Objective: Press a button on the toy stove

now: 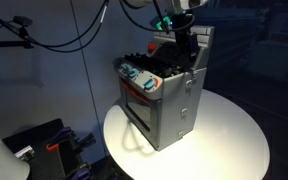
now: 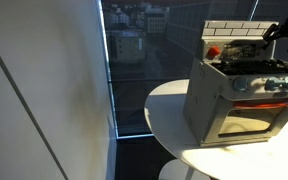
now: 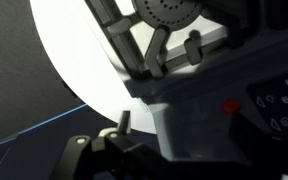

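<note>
The toy stove point(image 1: 166, 100) is sitting on the round white table point(image 1: 234, 150), and the claw point(image 1: 187, 48) is hanging over the stove's back burners, its opening impossible to tell, so the button pressing is probably still waiting.

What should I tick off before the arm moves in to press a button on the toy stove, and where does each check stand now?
1. Toy stove upright on the round table: ok.
2. Front knobs unobstructed: ok.
3. Gripper above the stove top: ok.
4. Gripper lined up with the front knobs: not ok; it hangs toward the back panel.
5. Jaws open or shut: cannot tell; the wrist view is blurred.
6. Contact with the stove: cannot tell.
</note>
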Robot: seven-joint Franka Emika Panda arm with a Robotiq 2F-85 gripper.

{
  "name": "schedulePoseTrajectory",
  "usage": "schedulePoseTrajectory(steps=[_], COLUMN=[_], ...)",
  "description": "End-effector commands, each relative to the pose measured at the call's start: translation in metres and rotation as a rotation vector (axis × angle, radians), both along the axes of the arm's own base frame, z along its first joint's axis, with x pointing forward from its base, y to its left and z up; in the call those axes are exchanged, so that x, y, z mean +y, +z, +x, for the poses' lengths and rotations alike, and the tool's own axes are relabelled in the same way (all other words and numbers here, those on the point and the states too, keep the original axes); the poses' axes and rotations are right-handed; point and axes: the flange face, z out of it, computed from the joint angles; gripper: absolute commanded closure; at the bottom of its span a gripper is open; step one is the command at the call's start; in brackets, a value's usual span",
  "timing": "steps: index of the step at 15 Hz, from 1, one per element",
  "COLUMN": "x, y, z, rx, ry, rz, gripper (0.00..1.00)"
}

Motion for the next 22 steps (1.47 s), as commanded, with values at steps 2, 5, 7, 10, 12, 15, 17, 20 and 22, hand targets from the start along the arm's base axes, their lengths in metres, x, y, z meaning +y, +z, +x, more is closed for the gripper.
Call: schedulePoseTrajectory(steps=[2, 5, 7, 10, 12, 15, 17, 20, 22], x=[0.004, 0.005, 0.005, 0.004, 0.004, 0.005, 0.006, 0.007, 0.007], y=[0.003, 0.0, -0.002, -0.003, -0.003, -0.002, -0.001, -0.001, -0.001], z=[0.009, 0.013, 0.015, 0.018, 0.018, 0.013, 0.01, 0.004, 0.001], rx=[0.002, 0.002, 0.002, 0.002, 0.001, 0.002, 0.005, 0.013, 0.018], ry=[0.005, 0.0, -0.005, -0.009, -0.007, -0.004, -0.001, 0.0, 0.0], rz=[0.013, 0.009, 0.007, 0.004, 0.004, 0.006, 0.008, 0.01, 0.01], gripper=[0.0, 0.0, 0.0, 0.0, 0.0, 0.0, 0.0, 0.0, 0.0])
